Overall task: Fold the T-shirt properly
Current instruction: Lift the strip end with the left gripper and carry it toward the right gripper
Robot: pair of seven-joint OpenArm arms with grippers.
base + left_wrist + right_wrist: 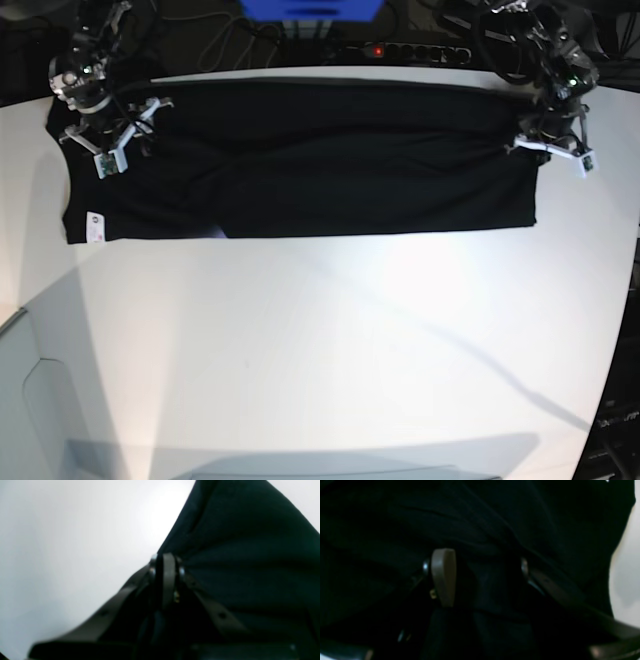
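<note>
The left gripper (166, 562) is clamped on the edge of the T-shirt (330, 160), which lies folded along the worktop (320, 340); the right gripper (482, 567) apparently spreads wide over dark cloth.

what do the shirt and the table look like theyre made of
Shirt: soft matte black knit cloth, probably cotton. It lies limp with shallow wrinkles, and it puckers into folds where the left tool pinches its edge.

Table: a smooth, hard white top with a slight sheen; soft glare and crisp shadows show on it. Whether laminate or painted board, I cannot tell.
</note>
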